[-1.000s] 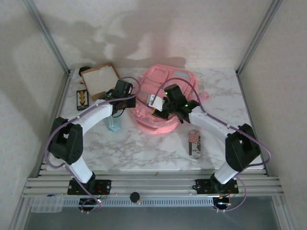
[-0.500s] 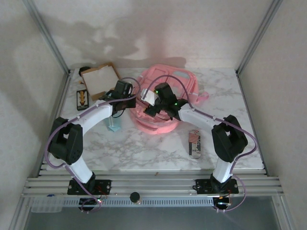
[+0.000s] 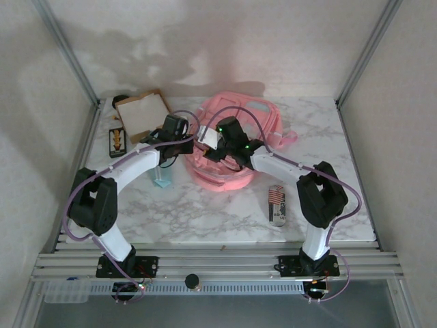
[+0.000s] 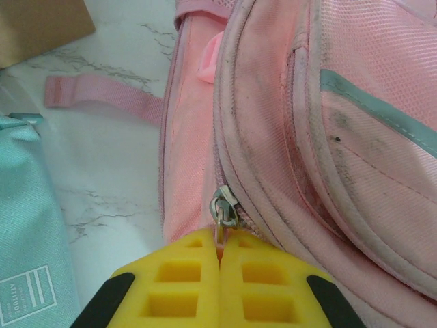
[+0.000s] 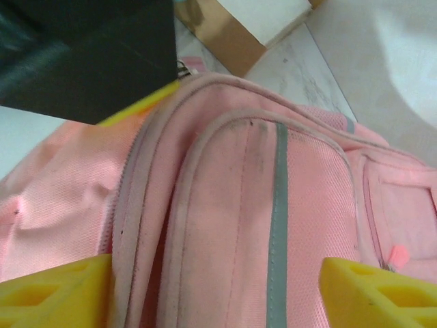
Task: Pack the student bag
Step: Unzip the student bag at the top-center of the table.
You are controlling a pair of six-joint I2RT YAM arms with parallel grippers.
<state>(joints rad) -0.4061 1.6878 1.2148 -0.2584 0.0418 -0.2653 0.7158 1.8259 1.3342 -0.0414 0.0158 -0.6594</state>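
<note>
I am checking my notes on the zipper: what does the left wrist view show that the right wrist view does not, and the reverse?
Unlike the right wrist view, the left wrist view shows the metal zipper pull pinched by the shut left gripper, the light-blue fabric pouch and a loose pink strap. The right wrist view instead shows the open right gripper above the large pink fabric backpack and the white inside of the brown cardboard box. Both show that backpack and box.

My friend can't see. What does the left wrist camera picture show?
The yellow left pincer is shut on the metal zip pull of the pink student bag. A light-blue pouch lies to the left on the marble table.
</note>
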